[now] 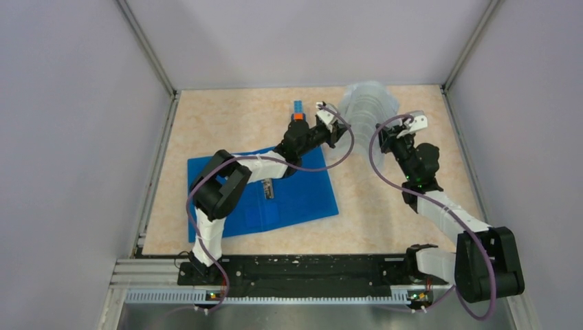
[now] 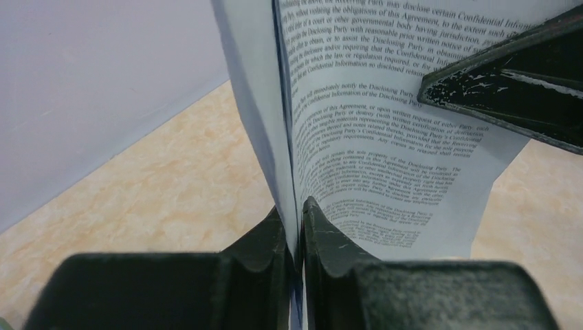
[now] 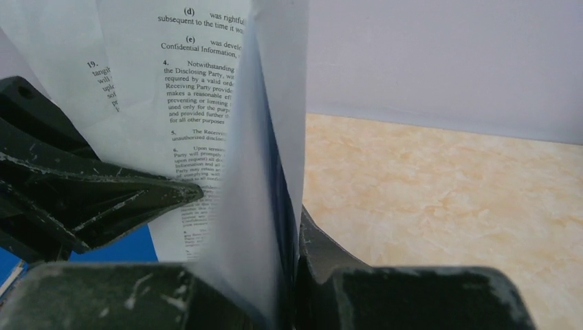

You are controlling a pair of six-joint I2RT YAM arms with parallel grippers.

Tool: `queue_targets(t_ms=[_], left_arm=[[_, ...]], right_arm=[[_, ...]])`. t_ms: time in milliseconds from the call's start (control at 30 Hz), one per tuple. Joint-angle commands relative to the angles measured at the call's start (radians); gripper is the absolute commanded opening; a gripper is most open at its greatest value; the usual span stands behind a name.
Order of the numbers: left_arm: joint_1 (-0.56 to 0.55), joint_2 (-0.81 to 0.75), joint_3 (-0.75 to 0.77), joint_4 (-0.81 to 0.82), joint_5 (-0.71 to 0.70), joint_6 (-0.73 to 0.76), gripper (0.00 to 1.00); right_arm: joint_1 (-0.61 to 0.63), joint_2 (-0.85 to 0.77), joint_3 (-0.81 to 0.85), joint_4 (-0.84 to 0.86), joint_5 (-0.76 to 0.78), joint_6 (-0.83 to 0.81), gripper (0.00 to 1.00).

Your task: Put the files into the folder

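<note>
**Two-handed hold on the files.** The left gripper and the right gripper each pinch one side of the printed sheets, jaws closed on the paper. The limp stack hangs curved between them above the far part of the table. Gripping both sides probably keeps the sheets together and off the surface. The blue folder lies flat beneath the left arm, apart from the sheets.
</note>
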Motion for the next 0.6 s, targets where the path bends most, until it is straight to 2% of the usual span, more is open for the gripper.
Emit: queue_targets(t_ms=[0,200,333,433,567], left_arm=[[0.011,0.023,0.030,0.144,0.053,-0.027,0.17],[0.016,0.039,-0.003,0.197,0.077,-0.062,0.43],[0.017,0.033,-0.023,0.204,0.091,-0.064,0.48],[0.023,0.027,-0.043,0.211,0.087,-0.068,0.55],[0.029,0.015,-0.069,0.214,0.097,-0.078,0.58]], right_arm=[[-0.012,-0.010,-0.036,0.085,0.006,0.020,0.16],[-0.012,-0.004,-0.093,0.127,-0.001,0.062,0.27],[-0.012,-0.012,-0.127,0.145,-0.012,0.088,0.32],[-0.013,-0.028,-0.153,0.153,-0.016,0.105,0.40],[-0.013,-0.051,-0.186,0.144,-0.017,0.114,0.47]])
